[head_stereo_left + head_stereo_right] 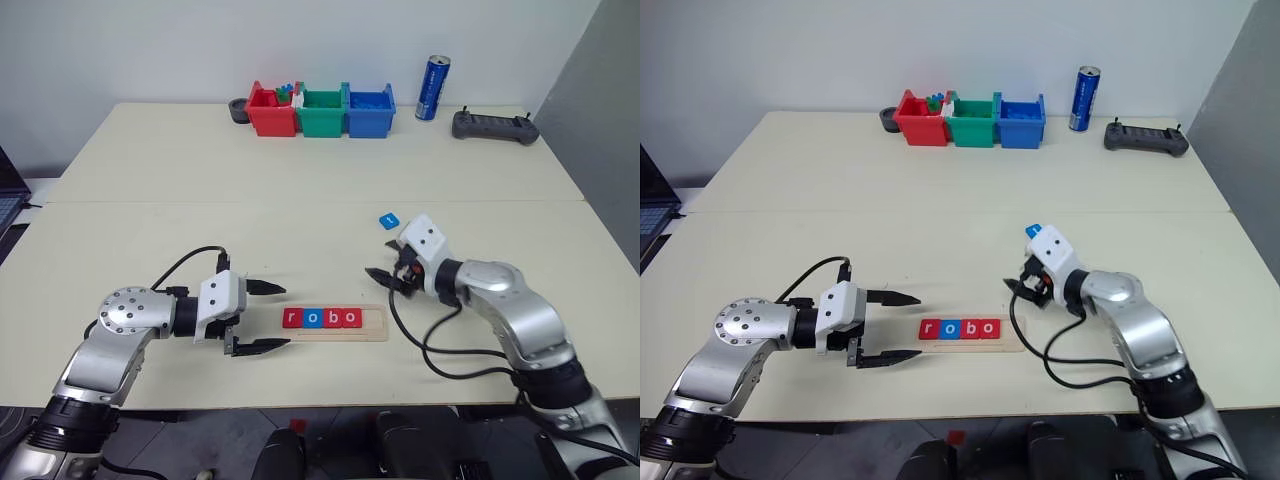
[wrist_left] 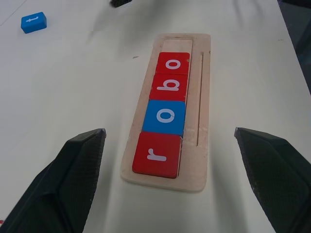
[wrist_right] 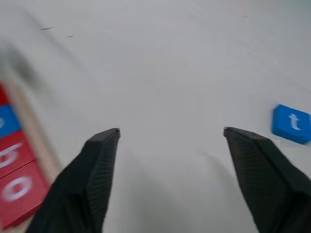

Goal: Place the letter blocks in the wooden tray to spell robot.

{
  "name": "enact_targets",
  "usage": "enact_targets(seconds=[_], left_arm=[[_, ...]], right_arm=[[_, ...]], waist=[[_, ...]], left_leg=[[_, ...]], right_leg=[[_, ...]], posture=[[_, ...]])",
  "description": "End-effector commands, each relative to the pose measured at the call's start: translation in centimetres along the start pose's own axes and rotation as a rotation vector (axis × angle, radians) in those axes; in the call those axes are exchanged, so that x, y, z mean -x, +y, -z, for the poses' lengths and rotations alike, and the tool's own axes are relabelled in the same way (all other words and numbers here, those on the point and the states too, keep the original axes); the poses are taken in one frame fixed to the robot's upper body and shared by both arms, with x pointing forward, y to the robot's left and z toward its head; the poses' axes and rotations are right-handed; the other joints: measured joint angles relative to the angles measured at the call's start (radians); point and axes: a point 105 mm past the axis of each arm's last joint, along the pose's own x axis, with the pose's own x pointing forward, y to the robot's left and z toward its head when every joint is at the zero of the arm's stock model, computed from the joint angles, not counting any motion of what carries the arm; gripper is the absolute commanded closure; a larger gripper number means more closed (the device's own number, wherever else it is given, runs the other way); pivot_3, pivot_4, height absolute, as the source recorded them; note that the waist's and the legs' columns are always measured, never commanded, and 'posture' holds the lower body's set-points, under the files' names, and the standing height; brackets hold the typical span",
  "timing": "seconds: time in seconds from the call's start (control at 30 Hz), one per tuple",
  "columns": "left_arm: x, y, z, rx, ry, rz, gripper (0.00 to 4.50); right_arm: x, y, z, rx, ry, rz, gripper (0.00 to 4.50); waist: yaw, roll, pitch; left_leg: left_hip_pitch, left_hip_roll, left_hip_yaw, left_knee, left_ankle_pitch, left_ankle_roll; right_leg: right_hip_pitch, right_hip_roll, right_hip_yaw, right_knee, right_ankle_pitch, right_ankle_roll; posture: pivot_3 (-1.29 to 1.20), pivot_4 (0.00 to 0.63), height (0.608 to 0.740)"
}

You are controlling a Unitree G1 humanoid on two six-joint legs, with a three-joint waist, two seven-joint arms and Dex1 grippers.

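The wooden tray [image 1: 373, 322] lies near the table's front edge between my two grippers. Four letter blocks sit in its groove and read r [image 1: 291, 318], o [image 1: 310, 318], b [image 1: 330, 318], o [image 1: 350, 318]; the slot at the tray's right end is bare. A blue block with a white t [image 1: 389, 219] lies flat on the table behind and to the right of the tray. My left gripper [image 1: 285, 315] is open just left of the tray, level and pointing at it, holding nothing. My right gripper [image 1: 380, 279] is open and empty, raised behind and to the right of the tray's right end, with the t block [image 3: 290, 124] off to one side.
At the back of the table stand a red bin [image 1: 271, 110], a green bin [image 1: 322, 111] and a blue bin [image 1: 369, 110], with a blue can [image 1: 432, 87] and a black controller [image 1: 494, 126] to their right. A laptop edge [image 1: 8, 200] shows at the far left.
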Motion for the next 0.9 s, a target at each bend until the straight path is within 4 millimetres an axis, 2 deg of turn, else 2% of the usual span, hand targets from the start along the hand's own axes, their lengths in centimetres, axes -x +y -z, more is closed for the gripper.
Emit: enact_targets(seconds=[0.03, 0.2, 0.37, 0.53, 0.63, 0.73, 0.9], left_arm=[[0.5, 0.5, -1.3, -0.037, -0.021, -0.025, 0.00], [0.4, 0.6, -1.5, -0.038, -0.021, -0.029, 0.00], [0.5, 0.4, -1.3, -0.039, -0.019, -0.027, 0.00], [0.6, 0.3, -0.8, -0.038, -0.015, -0.025, 0.00], [0.9, 0.3, -0.3, -0.033, -0.013, -0.024, 0.00], [1.1, 0.3, 0.3, -0.030, -0.010, -0.023, 0.00], [1.1, 0.1, 0.8, -0.028, -0.007, -0.025, 0.00]], right_arm=[[-1.2, -2.7, -1.5, -0.020, -0.058, 0.153, 0.03], [-3.9, -5.0, -0.8, -0.090, -0.050, 0.272, 0.03], [-5.5, -6.5, 0.0, -0.125, -0.033, 0.337, 0.03], [-6.6, -7.1, 0.7, -0.180, -0.023, 0.339, 0.03], [-7.2, -6.7, 1.0, -0.215, -0.018, 0.301, 0.03], [-7.8, -6.3, 0.9, -0.232, -0.028, 0.265, 0.64], [-8.5, -5.8, 1.3, -0.204, -0.007, 0.252, 2.40]], waist=[[-0.001, 0.000, 0.000], [-0.010, 0.000, 0.000], [-0.015, 0.000, 0.000], [-0.025, 0.000, 0.000], [-0.026, 0.000, 0.000], [-0.028, 0.001, 0.000], [-0.029, 0.001, 0.000]], left_leg=[[0.000, 0.000, 0.000, 0.000, 0.000, 0.000], [0.000, 0.000, 0.000, -0.001, 0.000, 0.000], [-0.001, 0.000, 0.000, -0.001, 0.000, 0.000], [0.000, 0.000, 0.000, -0.002, 0.000, 0.000], [0.000, 0.000, 0.000, -0.002, 0.000, 0.000], [0.000, 0.000, 0.000, -0.002, 0.000, 0.000], [0.000, 0.000, 0.000, -0.002, 0.000, 0.000]], right_leg=[[0.000, 0.000, 0.000, 0.000, 0.000, 0.000], [0.000, 0.000, 0.000, 0.000, 0.000, 0.000], [-0.001, -0.001, 0.000, 0.000, 0.000, 0.000], [-0.001, -0.001, 0.000, 0.000, 0.000, -0.001], [-0.001, 0.000, 0.000, 0.001, 0.000, -0.001], [-0.001, 0.000, 0.000, 0.001, 0.000, -0.001], [-0.001, 0.000, 0.000, 0.001, 0.000, -0.001]], posture=[[0.00, 0.150, 0.740], [0.00, 0.150, 0.740], [0.00, 0.150, 0.740], [0.00, 0.150, 0.740], [0.00, 0.150, 0.740], [0.00, 0.150, 0.740], [0.00, 0.150, 0.740]])
